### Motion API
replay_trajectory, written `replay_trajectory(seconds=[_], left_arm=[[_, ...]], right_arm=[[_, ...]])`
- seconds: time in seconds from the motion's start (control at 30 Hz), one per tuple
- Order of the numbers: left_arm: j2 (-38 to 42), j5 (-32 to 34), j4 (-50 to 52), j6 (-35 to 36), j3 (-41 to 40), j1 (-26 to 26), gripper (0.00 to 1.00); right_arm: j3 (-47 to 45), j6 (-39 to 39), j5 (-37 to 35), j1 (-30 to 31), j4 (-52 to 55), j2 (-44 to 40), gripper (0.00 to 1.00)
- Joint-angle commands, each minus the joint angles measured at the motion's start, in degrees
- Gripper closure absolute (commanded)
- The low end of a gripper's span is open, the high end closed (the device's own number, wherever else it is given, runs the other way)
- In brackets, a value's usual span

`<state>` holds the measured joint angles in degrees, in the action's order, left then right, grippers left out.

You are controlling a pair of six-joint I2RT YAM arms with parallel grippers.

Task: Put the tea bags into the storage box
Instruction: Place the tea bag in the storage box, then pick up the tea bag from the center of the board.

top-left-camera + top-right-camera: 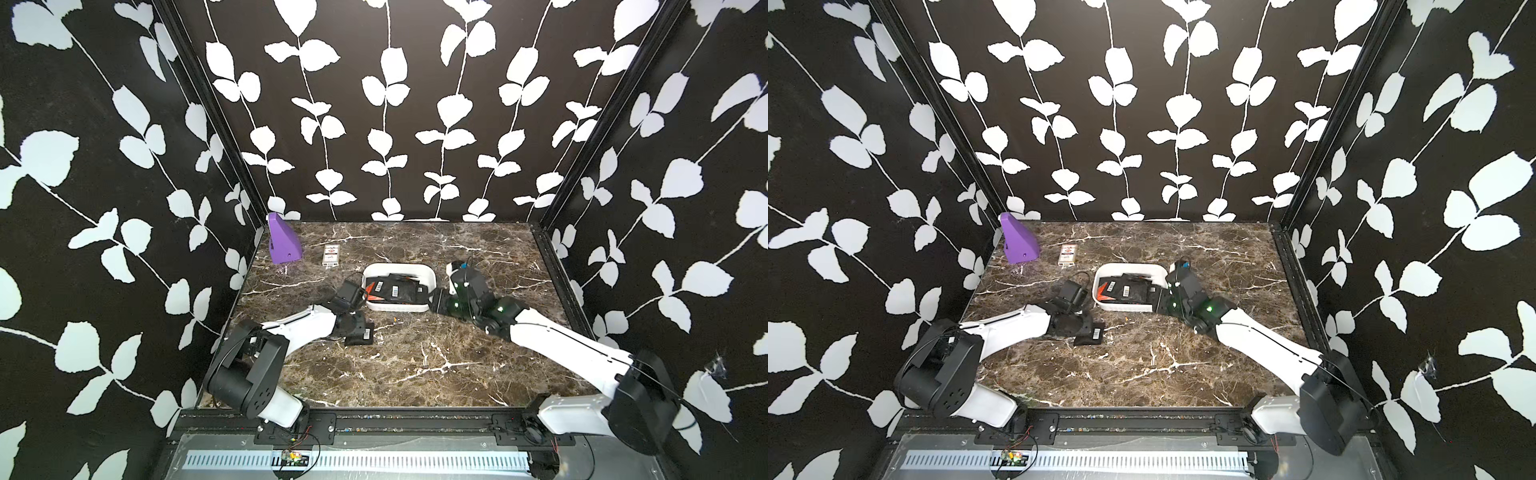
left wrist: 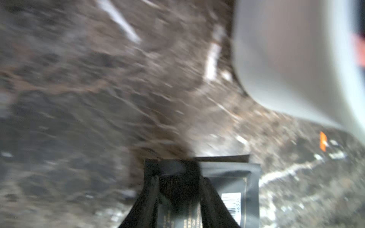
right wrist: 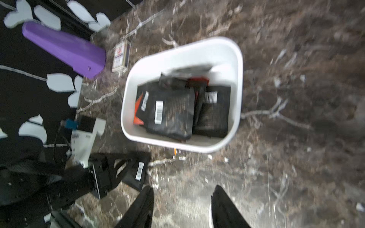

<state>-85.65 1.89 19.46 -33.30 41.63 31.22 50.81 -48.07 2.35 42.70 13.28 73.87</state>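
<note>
Clamped between left hand [image 2: 178, 177] fingers: black barcode-labelled tea bag [image 1: 361, 337], low over table [image 1: 415, 365], near storage box [image 1: 395, 308] front wall. Inside box: pile of black tea bags [image 1: 392, 291], one red-orange. At box's right end: right hand [image 3: 181, 189], fingers apart, empty. Far left of table: purple wedge [image 1: 283, 243], small white packet [image 1: 331, 254] just beside.

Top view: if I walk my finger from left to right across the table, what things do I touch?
purple block → white packet → box
</note>
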Motion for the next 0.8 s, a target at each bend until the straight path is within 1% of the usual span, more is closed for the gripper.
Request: replay_trajectory(seconds=[0.0, 0.1, 0.2, 0.37, 0.47, 0.63, 0.67, 0.77], left_arm=[[1.11, -1.65, 1.12, -4.51, -3.47, 3.01, 0.64], [2.5, -1.13, 0.06, -8.0, -5.44, 5.6, 0.64], [3.85, -0.55, -0.15, -10.28, -7.12, 6.7, 0.64], [5.73, 0.17, -0.19, -11.39, -8.84, 7.17, 0.64], [6.16, 0.14, -0.13, -11.54, -9.16, 7.19, 0.65], [6.76, -0.25, -1.24, -12.03, -9.89, 7.34, 0.65], [6.81, -0.28, -1.32, -11.98, -10.01, 7.36, 0.65], [6.55, -0.17, -1.26, -11.8, -10.16, 7.37, 0.65]], right_arm=[[-4.1, -2.68, -0.34, 3.5, -1.1, -2.26, 0.5], [-7.38, -6.93, -0.42, 8.01, -4.46, -2.2, 0.5], [-11.2, -12.72, -0.33, 11.92, -12.63, -0.36, 0.49], [-10.45, -18.44, -1.86, 17.3, -20.52, 6.35, 0.49], [-8.71, -20.8, -2.21, 19.23, -23.86, 11.1, 0.51], [-7.41, -25.23, -2.66, 20.73, -28.54, 17.4, 0.54], [-6.69, -25.53, -2.72, 20.97, -28.65, 19.52, 0.55], [-4.48, -25.33, -2.35, 21.24, -28.14, 22.26, 0.56]])
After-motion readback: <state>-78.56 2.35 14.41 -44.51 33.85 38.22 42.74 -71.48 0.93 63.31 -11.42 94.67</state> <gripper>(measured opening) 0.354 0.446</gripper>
